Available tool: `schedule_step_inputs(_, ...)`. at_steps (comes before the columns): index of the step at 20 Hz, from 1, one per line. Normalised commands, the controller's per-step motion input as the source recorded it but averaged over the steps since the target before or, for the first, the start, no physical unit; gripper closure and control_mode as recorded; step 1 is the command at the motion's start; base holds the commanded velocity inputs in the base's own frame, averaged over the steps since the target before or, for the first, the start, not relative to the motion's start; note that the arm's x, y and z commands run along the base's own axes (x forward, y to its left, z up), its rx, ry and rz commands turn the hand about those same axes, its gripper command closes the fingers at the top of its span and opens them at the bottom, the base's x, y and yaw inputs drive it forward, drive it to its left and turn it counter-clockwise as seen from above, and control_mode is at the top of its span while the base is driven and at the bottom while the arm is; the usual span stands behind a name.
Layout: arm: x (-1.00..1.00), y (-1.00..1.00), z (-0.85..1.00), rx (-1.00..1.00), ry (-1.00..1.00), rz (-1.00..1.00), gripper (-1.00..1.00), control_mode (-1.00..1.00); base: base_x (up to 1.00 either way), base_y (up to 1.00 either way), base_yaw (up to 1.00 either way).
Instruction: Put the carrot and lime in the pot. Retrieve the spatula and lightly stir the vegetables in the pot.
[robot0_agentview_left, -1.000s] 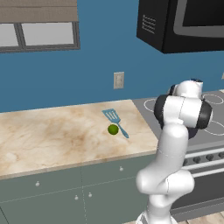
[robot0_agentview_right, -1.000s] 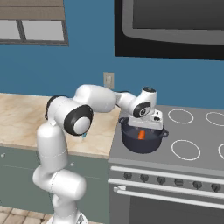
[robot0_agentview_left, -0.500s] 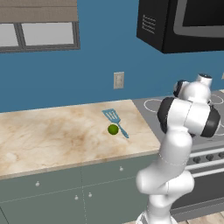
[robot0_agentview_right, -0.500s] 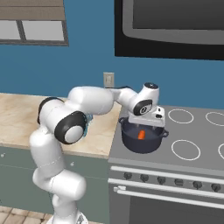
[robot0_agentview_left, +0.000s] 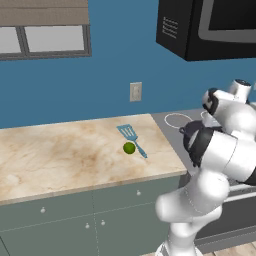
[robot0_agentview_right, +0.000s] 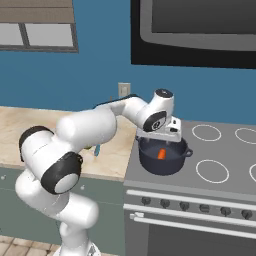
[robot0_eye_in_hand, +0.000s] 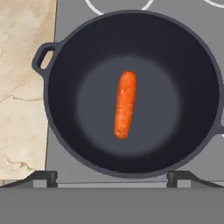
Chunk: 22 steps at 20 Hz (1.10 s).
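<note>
Kitchen stove's near-left burner carries the pot (robot0_agentview_right: 162, 159) with the carrot (robot0_eye_in_hand: 125, 105) lying inside, gripper (robot0_agentview_right: 159, 136) spread wide and empty above it; judged next: fetch the lime (robot0_agentview_left: 129, 148), touching the spatula (robot0_agentview_left: 131, 138) near the countertop's right edge.

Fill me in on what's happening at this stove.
The robot's gripper hangs open and empty above the pot on the stove. The carrot lies alone on the pot's bottom. The lime sits on the counter beside the spatula, neither picked up yet.
</note>
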Motion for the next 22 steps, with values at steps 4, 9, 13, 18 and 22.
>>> schedule_step_inputs(4,-0.33,0.81,0.43,-0.08,0.0,0.0,-1.0,-1.0,0.0,0.0,0.0)
schedule_step_inputs(9,-0.27,0.83,0.3,-0.06,0.0,0.0,-1.0,-1.0,0.0,0.0,0.0)
schedule_step_inputs(13,-0.19,0.89,0.09,-0.03,0.0,0.0,-1.0,-1.0,0.0,0.0,0.0)
schedule_step_inputs(18,-0.14,0.77,0.03,0.0,0.1,0.01,-1.0,-1.0,0.0,0.0,0.0)
schedule_step_inputs(22,0.01,0.85,0.0,0.0,0.06,0.0,-1.0,-1.0,0.0,0.0,0.0)
